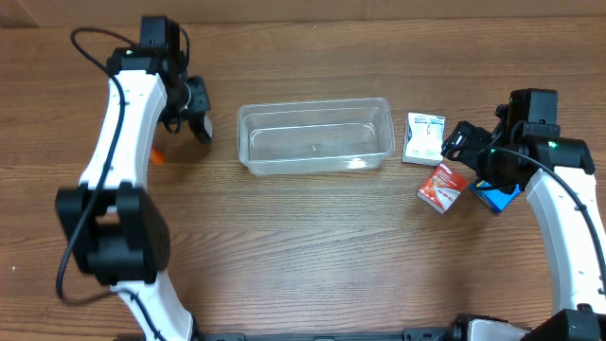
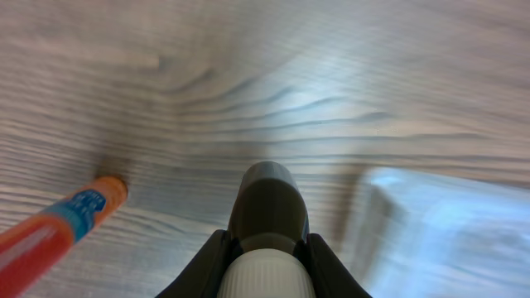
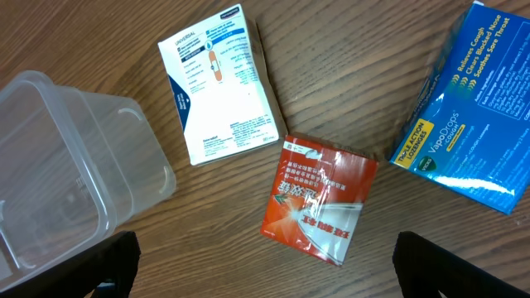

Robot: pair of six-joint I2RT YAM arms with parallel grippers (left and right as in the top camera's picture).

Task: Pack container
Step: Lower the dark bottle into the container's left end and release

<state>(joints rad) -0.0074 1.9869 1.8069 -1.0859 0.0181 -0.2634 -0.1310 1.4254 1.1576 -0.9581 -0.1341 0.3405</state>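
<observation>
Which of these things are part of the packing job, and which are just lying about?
In the job: container; dark bottle held in the left gripper.
Lying about, untouched, probably to be packed later: white box; red packet; blue box; orange tube.

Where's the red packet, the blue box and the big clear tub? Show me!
red packet (image 3: 319, 199): right wrist view, middle of its shiny front.
blue box (image 3: 476, 116): right wrist view, middle of its printed top face.
container (image 3: 134, 153): right wrist view, its rounded corner wall.
</observation>
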